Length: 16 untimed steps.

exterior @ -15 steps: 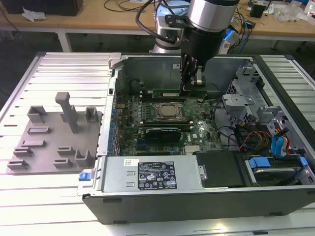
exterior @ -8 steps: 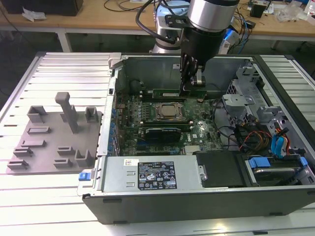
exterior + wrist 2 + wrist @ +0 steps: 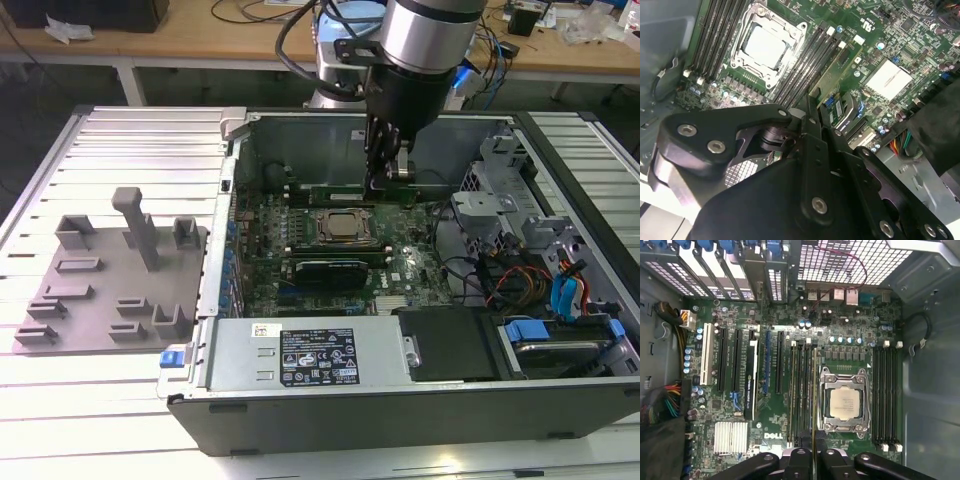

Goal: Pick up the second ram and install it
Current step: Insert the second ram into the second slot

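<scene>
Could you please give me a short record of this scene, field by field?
held by: gripper shut on the second ram
second ram: on edge, along the memory slots beside the processor
seated: cannot tell
case: open computer case, arm reaching inside
grey tray: at the exterior view's left of the case

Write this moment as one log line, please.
hand: shut on second ram | position: over memory slots beside processor | seated: cannot tell

The walled case [image 3: 380,395] is open above. The gripper [image 3: 813,453], clamped on the second ram [image 3: 813,400], stands beside the processor [image 3: 845,404]. Cables [image 3: 520,285] crowd the case's edge on the exterior view's right.
</scene>
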{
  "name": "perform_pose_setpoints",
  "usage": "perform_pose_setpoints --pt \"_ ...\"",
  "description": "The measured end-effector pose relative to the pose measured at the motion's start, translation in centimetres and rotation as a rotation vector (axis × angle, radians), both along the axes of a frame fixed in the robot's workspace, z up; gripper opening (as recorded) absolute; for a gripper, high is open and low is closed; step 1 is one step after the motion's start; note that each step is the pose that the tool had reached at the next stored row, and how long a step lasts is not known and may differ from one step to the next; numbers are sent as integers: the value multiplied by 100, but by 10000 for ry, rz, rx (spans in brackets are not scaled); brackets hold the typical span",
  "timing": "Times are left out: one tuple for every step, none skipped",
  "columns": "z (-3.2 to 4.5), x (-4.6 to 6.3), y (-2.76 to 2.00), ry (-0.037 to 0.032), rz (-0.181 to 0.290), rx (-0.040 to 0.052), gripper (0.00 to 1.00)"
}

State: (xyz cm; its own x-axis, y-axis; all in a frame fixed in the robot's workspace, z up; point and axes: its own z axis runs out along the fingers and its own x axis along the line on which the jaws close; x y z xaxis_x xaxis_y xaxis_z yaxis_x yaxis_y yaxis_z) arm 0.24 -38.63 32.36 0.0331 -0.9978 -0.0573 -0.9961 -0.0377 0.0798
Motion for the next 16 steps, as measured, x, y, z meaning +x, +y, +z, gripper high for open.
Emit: perform_pose_setpoints --pt "-17 0 0 0 0 1 11" --pt "-42 -1 0 0 0 1 11" --pt "-65 -1 0 0 0 0 11" --pt "-91 -1 0 0 0 0 11" --pt "-103 -1 0 0 0 0 11" --pt "-130 0 0 0 1 1 11" --pt "-148 -1 0 1 0 0 11" --pt "-175 0 0 0 0 1 11" --pt "-185 0 0 -1 0 1 11" --pt "-194 0 0 0 0 1 11" --pt "-201 0 0 0 0 0 11" --pt "-211 0 0 0 0 0 11" --pt "-224 0 0 0 0 -1 11" --pt "-235 0 0 0 1 0 11" --pt "-243 -1 0 0 0 0 11" --pt "-254 -1 0 0 0 -1 11"
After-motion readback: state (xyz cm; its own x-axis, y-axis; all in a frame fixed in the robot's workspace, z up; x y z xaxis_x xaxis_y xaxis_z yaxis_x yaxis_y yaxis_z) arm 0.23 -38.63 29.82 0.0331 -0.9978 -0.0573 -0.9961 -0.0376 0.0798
